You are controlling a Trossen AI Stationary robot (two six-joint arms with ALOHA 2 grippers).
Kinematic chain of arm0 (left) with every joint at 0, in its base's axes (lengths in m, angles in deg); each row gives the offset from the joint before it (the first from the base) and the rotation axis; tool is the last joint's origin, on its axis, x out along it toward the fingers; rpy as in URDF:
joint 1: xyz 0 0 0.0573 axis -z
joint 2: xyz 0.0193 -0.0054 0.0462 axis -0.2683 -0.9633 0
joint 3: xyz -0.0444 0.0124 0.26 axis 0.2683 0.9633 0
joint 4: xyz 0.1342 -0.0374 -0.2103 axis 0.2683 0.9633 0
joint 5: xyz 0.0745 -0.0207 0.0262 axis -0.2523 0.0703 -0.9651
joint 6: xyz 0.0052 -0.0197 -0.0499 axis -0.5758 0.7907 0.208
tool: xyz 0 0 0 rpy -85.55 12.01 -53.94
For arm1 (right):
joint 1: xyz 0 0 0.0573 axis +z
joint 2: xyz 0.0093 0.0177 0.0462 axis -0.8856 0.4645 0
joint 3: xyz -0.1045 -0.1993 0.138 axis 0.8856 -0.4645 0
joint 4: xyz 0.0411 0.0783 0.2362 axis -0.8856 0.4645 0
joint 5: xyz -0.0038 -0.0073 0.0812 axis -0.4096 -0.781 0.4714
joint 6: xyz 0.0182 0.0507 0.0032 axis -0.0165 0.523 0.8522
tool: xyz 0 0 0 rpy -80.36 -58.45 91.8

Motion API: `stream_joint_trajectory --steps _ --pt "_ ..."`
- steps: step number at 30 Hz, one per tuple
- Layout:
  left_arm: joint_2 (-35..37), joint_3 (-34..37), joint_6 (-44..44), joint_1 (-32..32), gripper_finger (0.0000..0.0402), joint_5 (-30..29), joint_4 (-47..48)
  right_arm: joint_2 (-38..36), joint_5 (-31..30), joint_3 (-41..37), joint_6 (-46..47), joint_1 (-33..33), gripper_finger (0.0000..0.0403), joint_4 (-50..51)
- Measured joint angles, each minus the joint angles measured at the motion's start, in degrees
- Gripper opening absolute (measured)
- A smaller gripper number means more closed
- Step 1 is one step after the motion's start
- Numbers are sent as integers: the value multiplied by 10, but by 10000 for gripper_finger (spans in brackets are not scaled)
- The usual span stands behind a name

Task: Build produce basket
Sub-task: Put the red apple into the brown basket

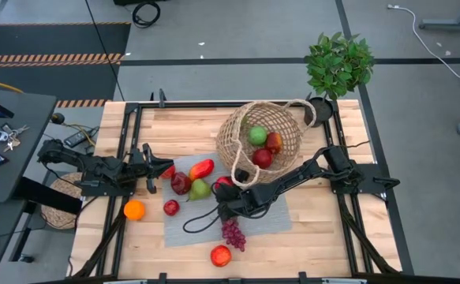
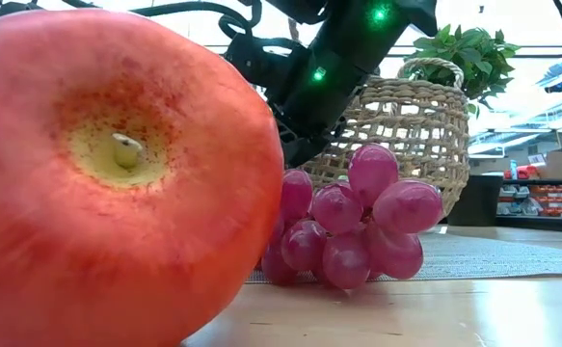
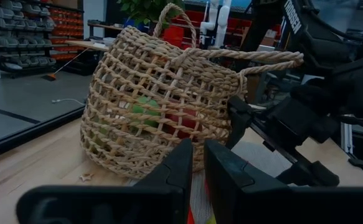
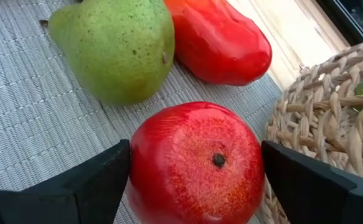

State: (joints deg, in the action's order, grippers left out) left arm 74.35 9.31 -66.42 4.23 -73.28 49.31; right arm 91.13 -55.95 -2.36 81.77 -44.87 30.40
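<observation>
Orange [image 1: 134, 210]: on the bare wood at the table's left, off the mat, near the left arm.
Left gripper [image 1: 152, 167]: over the left edge of the grey mat [image 1: 277, 217], fingers [image 3: 175, 171] pressed together with nothing between them; it faces the basket.
Small red fruit [image 1: 171, 207]: on the mat's left part, just right of the orange.
Dark red fruit [image 1: 181, 183]: on the mat, touching the green pear.
Green pear [image 1: 200, 189]: on the mat, beside the red pepper [image 1: 202, 168], which lies just behind it.
Red apple [image 4: 197, 163]: on the mat right against the basket's wall, sitting between the right gripper's fingers.
Right gripper [image 4: 193, 171]: down at the mat, fingers spread wide on either side of that apple; whether they touch it cannot be told.
Near apple [image 1: 221, 255]: on the wood at the front edge, filling the low view.
Grapes [image 1: 233, 233]: purple bunch at the mat's front edge, just right of the near apple.
Basket [image 1: 233, 130]: standing upright at the mat's back, holding a green fruit [image 1: 257, 135] and two red ones.
Potted plant [image 1: 338, 65]: at the table's far right corner.
</observation>
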Motion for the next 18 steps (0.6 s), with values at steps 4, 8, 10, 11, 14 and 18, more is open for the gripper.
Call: stream_joint_trajectory --steps 4,8,10,11,14,18 --pt "0 0 0 0 48 0 0 0 2 0 -4 0 347 -3" --pt "0 0 0 0 48 0 0 1 2 1 -4 0 345 -5" --pt "0 0 0 0 48 0 0 1 6 6 -5 2 345 -2" --pt "0 0 0 0 48 0 0 1 7 10 -9 4 345 -2" --pt "0 0 0 0 48 0 0 -1 10 22 -25 10 345 -2" --pt "0 0 0 0 48 0 0 -8 8 34 -30 13 345 -3"
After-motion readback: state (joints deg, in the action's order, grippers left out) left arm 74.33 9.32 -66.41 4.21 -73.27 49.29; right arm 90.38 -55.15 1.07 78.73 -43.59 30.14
